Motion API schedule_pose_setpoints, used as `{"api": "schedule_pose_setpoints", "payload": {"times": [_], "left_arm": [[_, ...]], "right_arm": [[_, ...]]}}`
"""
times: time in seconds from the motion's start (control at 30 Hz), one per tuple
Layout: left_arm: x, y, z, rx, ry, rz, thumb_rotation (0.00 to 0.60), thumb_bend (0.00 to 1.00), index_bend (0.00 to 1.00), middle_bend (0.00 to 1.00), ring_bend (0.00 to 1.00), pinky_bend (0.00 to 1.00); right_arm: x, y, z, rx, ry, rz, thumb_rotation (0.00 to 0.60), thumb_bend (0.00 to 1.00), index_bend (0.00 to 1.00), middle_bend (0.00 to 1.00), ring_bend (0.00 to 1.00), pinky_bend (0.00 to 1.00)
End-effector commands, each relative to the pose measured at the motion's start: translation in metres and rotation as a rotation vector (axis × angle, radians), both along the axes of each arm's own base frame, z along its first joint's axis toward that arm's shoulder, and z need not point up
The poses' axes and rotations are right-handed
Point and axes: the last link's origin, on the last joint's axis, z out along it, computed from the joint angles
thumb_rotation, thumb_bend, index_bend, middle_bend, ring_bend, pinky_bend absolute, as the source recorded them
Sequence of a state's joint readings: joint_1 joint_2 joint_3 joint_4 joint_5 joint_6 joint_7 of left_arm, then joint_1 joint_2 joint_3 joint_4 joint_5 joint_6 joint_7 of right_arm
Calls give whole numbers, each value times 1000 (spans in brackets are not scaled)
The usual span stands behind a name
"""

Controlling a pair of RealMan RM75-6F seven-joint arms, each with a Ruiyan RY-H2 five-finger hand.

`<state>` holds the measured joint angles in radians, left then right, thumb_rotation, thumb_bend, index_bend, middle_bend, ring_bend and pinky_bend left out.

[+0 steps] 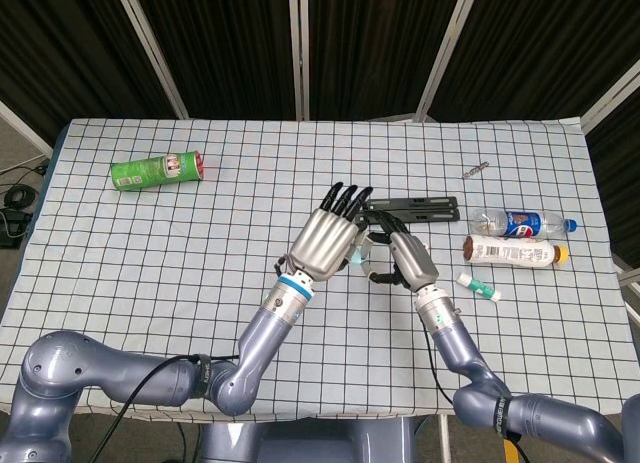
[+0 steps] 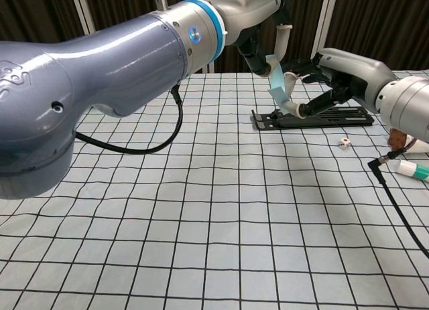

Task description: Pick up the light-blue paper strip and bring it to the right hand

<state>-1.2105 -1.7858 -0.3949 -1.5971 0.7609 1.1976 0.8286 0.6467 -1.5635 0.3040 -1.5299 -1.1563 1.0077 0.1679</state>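
Observation:
The light-blue paper strip [image 2: 275,83] hangs in the air, pinched in my left hand [image 1: 325,241] above the table's middle. In the head view only a sliver of the strip [image 1: 357,254] shows between the two hands. My right hand [image 2: 343,71] is right beside it, fingers spread, with one fingertip and the thumb on either side of the strip's lower end. I cannot tell whether they touch the paper. In the head view the right hand [image 1: 404,256] nearly meets the left hand's fingers.
A flat black tool [image 1: 415,207] lies just behind the hands. Right of them lie a Pepsi bottle [image 1: 520,223], a white bottle [image 1: 510,251], a small tube [image 1: 478,286] and a die [image 2: 344,143]. A green can [image 1: 157,170] lies far left.

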Motion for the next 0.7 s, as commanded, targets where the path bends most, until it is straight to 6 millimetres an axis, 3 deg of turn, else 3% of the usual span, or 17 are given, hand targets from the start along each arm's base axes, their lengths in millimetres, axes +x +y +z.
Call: {"api": "schedule_pose_setpoints", "payload": {"times": [0.03, 0.2, 0.4, 0.6, 0.67, 0.7], "left_arm": [[1, 0, 3, 6, -2, -5, 600, 611, 888, 0, 0, 0], [3, 2, 16, 29, -30, -8, 600, 611, 888, 0, 0, 0], [-2, 8, 50, 89, -65, 5, 600, 611, 888, 0, 0, 0], [-38, 14, 80, 136, -57, 69, 600, 611, 888, 0, 0, 0], [-58, 14, 85, 142, -35, 99, 600, 611, 887, 0, 0, 0], [-64, 14, 86, 141, -28, 109, 600, 610, 886, 0, 0, 0]], "right_arm": [[-2, 0, -1, -2, 16, -1, 600, 415, 716, 113, 0, 0], [-17, -1, -5, 2, 77, -25, 600, 415, 730, 117, 0, 0], [-42, 2, -10, 17, 147, -64, 600, 415, 731, 117, 0, 0], [-54, 7, -8, -5, 200, -59, 600, 405, 719, 120, 0, 0], [-57, 10, -8, -7, 217, -53, 600, 358, 665, 107, 0, 0], [-58, 11, -7, -4, 225, -51, 600, 288, 565, 84, 0, 0]]}}
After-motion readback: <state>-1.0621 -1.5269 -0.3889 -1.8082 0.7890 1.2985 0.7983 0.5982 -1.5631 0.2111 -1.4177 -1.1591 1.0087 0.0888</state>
